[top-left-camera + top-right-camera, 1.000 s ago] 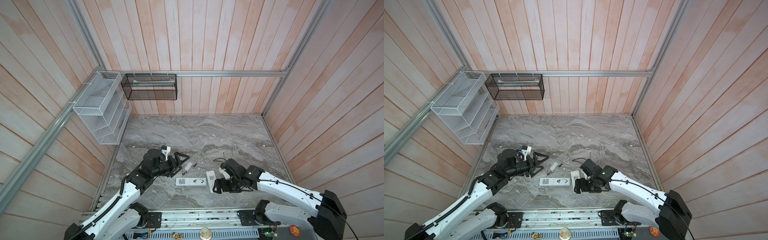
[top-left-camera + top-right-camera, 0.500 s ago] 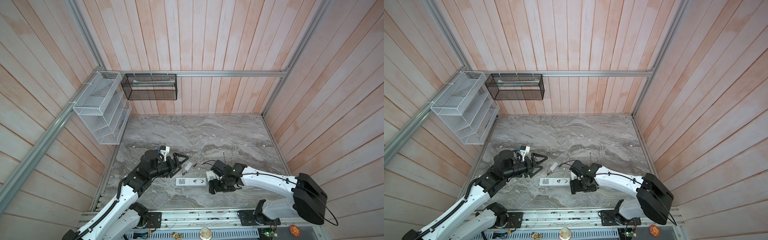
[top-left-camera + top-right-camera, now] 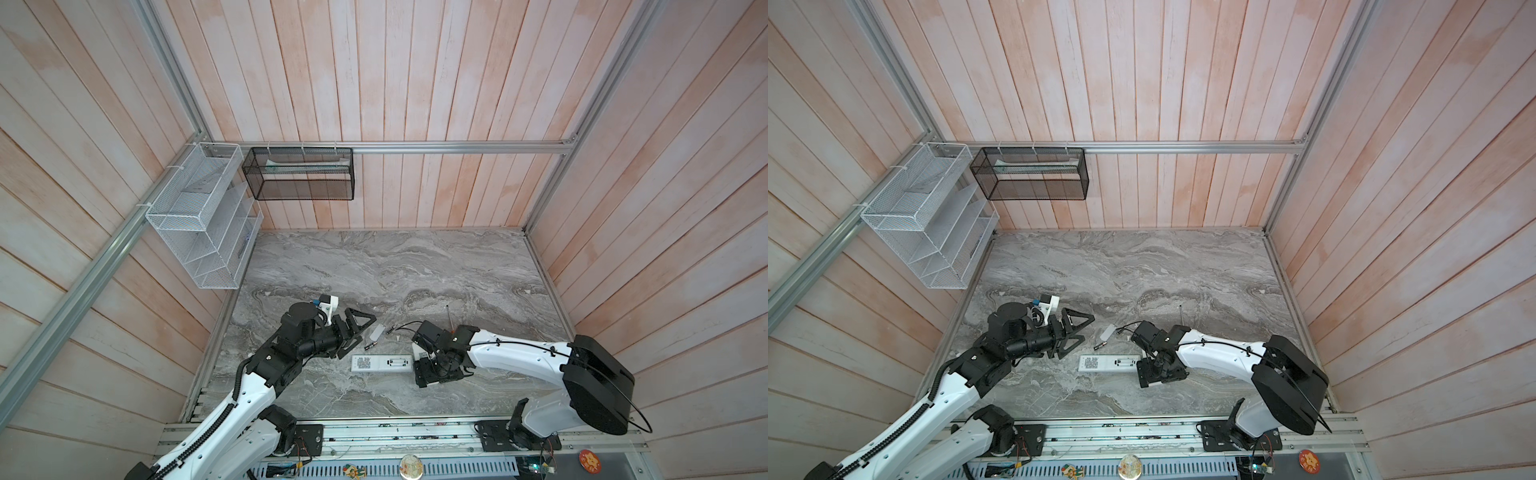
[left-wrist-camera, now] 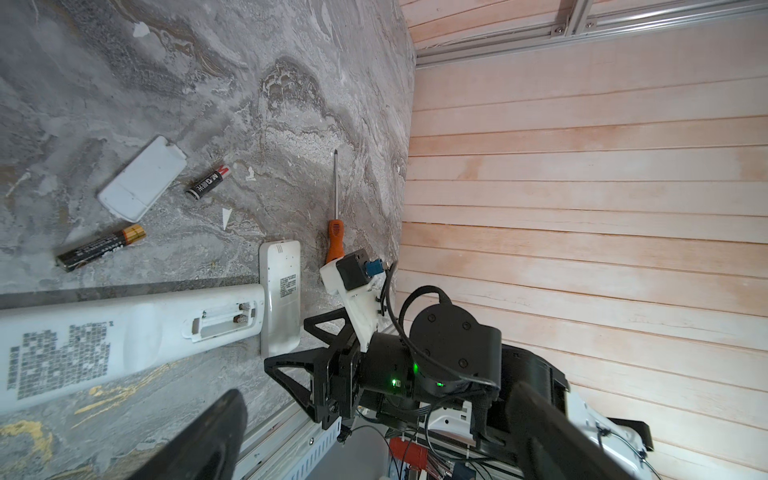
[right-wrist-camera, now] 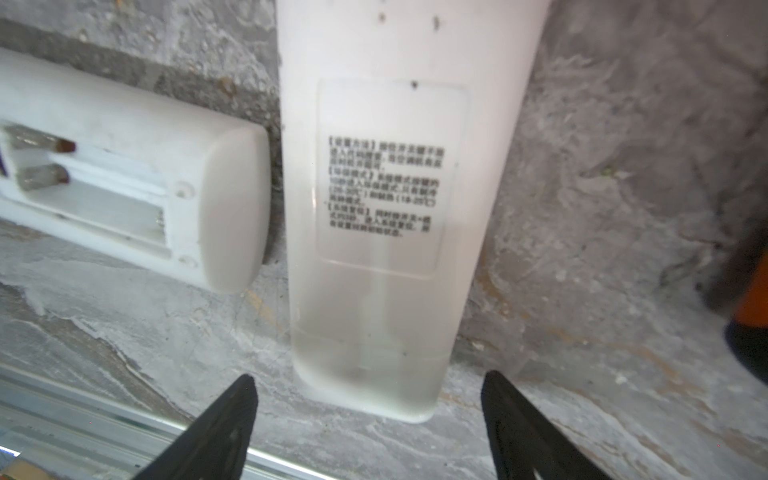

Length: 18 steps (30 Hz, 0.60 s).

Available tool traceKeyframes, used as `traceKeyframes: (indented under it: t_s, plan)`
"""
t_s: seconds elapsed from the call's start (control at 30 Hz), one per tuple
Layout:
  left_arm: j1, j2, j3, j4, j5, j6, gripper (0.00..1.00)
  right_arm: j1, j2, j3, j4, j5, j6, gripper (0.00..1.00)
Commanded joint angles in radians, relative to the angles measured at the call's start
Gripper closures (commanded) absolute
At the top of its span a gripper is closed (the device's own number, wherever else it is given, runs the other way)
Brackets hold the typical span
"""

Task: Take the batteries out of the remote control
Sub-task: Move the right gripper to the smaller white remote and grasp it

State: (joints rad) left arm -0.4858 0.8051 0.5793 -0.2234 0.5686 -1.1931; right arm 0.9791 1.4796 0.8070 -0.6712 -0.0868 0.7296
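Marble tabletop [image 4: 249, 83], screwdriver [image 4: 335, 232], batteries [image 4: 102, 248], cover [image 4: 142, 183] (likely plastic)

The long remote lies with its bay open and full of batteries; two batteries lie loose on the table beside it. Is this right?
No. The bay of the long remote is open but empty, as the left wrist view shows. Two batteries do lie loose on the table beside it.
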Motion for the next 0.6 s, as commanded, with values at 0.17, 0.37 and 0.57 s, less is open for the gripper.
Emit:
traceKeyframes:
  t_s: [0.17,0.37,0.57]
  plan:
    - [0.005,-0.042,-0.028,-0.008,-0.021,-0.029,0.0,0.022,0.055,0.03,0.016,0.05,-0.018,0.21]
    - [0.005,-0.049,-0.035,-0.005,-0.024,-0.036,0.0,0.03,0.078,0.041,0.01,0.085,-0.018,0.28]
    - [0.005,-0.058,-0.044,-0.008,-0.027,-0.042,0.0,0.033,0.098,0.046,0.011,0.104,-0.016,0.37]
